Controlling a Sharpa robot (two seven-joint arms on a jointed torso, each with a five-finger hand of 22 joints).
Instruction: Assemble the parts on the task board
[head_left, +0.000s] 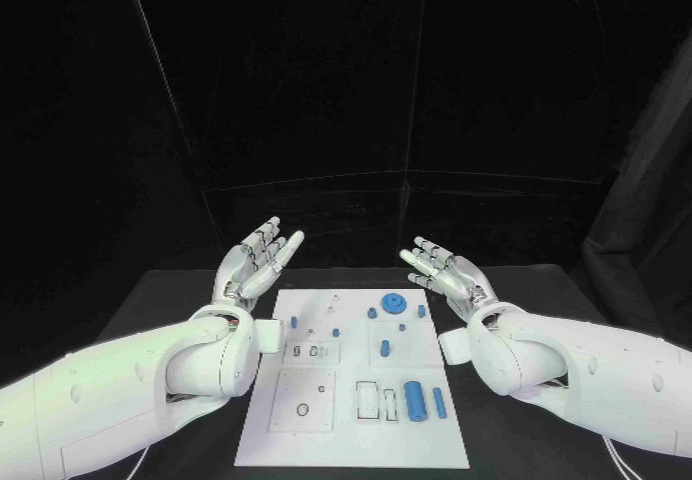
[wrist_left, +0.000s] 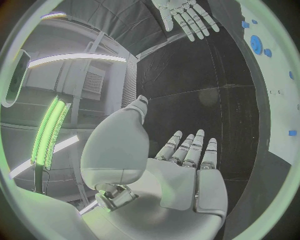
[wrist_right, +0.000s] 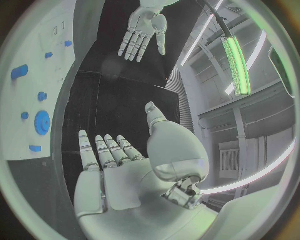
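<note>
Head view: my left hand (head_left: 257, 262) and right hand (head_left: 450, 276) hovered flat, fingers spread, nothing grasped, either side of white rectangular task board (head_left: 356, 385). Small blue plastic parts (head_left: 392, 303) lay on board between them.
Left wrist view: palm empty above black table (wrist_left: 187, 75).
Right wrist view: same, fingers released.

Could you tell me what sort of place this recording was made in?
Probably a robotics test cell: black curtains enclose a black table, a white task board with blue parts lies on it, and each robot hand hovers open.
</note>
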